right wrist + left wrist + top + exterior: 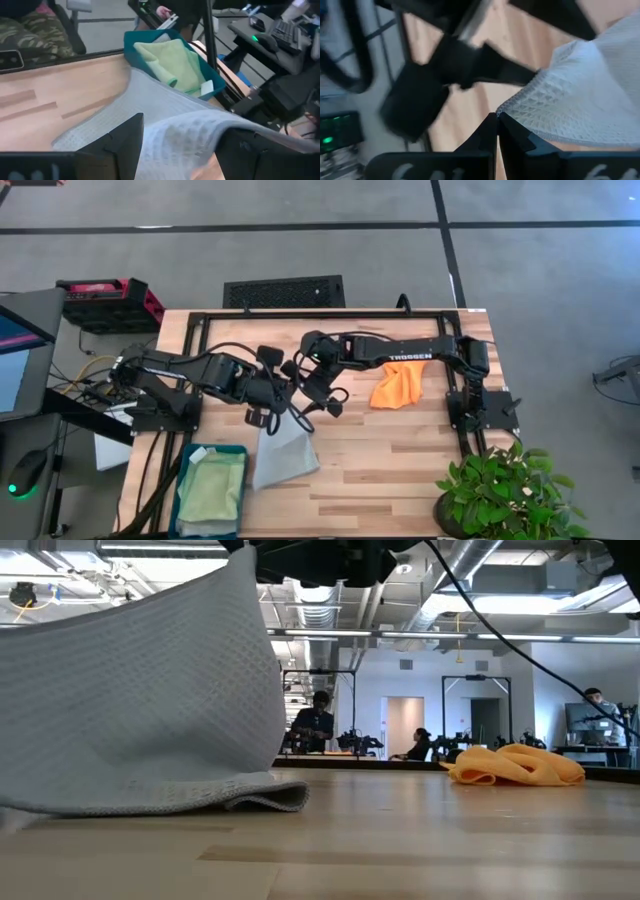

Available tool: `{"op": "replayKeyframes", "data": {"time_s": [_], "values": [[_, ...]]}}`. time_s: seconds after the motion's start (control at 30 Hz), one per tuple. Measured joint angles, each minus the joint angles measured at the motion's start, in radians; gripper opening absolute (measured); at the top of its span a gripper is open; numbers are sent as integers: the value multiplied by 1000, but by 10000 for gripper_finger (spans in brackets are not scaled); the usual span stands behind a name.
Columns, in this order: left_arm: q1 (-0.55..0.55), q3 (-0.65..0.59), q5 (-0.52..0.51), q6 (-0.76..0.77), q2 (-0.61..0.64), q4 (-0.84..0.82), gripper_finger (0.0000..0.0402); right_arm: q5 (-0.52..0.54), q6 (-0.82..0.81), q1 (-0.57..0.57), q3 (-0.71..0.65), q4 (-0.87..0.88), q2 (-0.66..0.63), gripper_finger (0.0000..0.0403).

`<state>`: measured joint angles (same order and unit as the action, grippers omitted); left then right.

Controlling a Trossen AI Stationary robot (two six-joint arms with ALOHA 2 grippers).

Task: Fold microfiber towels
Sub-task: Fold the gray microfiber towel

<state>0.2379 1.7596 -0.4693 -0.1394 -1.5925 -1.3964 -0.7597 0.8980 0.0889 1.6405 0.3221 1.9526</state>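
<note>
- While the left end effector (pixel 268 412) stays out of it no longer than a pinch allows, we see it clenched on one raised edge of the grey towel (pixel 283 452), its fingers pressed together with cloth caught between them in the left wrist view (pixel 496 131).
- The rest of that grey towel hangs down and trails onto the desk (pixel 390 470) toward the front edge, its lower part lying flat just beside the teal bin (pixel 211 492).
- The right end effector (pixel 325 395) sits just beside the left one, released, its fingers (pixel 122 137) spread wide on either side of the lifted cloth edge without closing on it.
- We judge the coming move turns on this: the free edge runs across the right end effector's gap, so it is the nearer arm to take a second hold.
- The high view shows a green towel (pixel 214 488) in the bin and an orange towel (pixel 396 388) crumpled well apart, under the right arm.
- The low view alone shows the grey towel's bottom hem (pixel 262 802) folded under against the desk.
</note>
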Motion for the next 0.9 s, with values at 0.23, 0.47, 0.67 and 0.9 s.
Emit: {"op": "replayKeyframes", "data": {"time_s": [0.23, 0.47, 0.67, 0.9], "values": [[0, 0, -61, -1, 0, 0, 0, 1, 19, -10, 0, 22, 0, 244], [3, 0, -146, -15, 0, 3, 0, 1, 19, -10, 0, 50, 0, 244], [3, 32, -143, -26, 0, 5, 0, -2, 23, -10, 0, 69, 0, 244], [2, 104, -148, -50, -1, 28, 0, -2, 18, -9, 0, 94, -1, 244]]}}
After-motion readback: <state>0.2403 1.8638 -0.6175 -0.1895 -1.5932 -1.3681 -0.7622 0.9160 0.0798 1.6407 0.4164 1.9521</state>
